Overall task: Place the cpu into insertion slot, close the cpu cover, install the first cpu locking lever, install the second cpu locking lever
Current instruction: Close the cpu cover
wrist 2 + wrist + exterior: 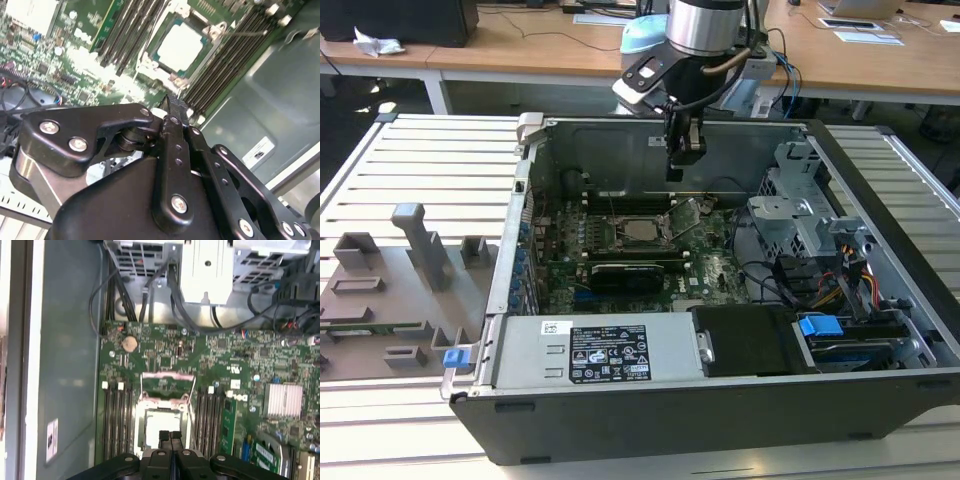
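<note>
My gripper hangs inside the open computer case, above the green board and close to the case wall that lies farthest back in the exterior view. My two black fingertips are pressed together with only a thin seam between them, and they carry nothing.

The chip lies flat in its slot near the middle of the board, with its silver face up and the slot's metal rim showing around it. Long dark memory slots run along both sides of the slot. In both wrist views my fingertips are above the chip and not touching it.

The cover appears to stand raised on its hinge at one edge of the slot, and the green board shows through its window. I cannot say for sure how steeply it tilts. In the exterior view it is on the slot's right edge, almost straight below my fingers. I cannot make out the locking levers as separate from the cover's thin sides.

The case sits on a slatted table, and a grey power box fills the case's near edge.
</note>
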You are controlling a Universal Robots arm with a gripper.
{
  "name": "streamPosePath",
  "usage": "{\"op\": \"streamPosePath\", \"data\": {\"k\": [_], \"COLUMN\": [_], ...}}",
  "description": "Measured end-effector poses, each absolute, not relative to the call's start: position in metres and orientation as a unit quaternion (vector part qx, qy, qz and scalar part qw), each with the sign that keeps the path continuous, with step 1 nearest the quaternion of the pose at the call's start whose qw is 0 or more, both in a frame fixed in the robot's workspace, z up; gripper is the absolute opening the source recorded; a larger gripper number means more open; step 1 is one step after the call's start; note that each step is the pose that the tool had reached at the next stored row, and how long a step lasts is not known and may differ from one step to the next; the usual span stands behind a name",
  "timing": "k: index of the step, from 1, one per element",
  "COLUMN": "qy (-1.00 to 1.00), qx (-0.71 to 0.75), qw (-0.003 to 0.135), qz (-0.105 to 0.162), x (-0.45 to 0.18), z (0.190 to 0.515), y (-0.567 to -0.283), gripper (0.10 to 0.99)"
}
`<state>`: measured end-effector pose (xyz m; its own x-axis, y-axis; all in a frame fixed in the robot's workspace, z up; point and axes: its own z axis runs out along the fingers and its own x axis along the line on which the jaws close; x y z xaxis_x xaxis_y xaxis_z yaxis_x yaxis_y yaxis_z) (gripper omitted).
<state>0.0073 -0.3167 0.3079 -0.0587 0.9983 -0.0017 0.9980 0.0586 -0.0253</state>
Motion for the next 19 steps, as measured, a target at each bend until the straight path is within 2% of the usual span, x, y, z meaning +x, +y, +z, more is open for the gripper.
{"op": "streamPosePath", "data": {"k": [19], "qy": [-0.728], "qx": [-0.686], "qw": [0.01], "qz": [0.013], "x": [0.065], "z": [0.308], "y": [-0.314], "gripper": [0.106]}}
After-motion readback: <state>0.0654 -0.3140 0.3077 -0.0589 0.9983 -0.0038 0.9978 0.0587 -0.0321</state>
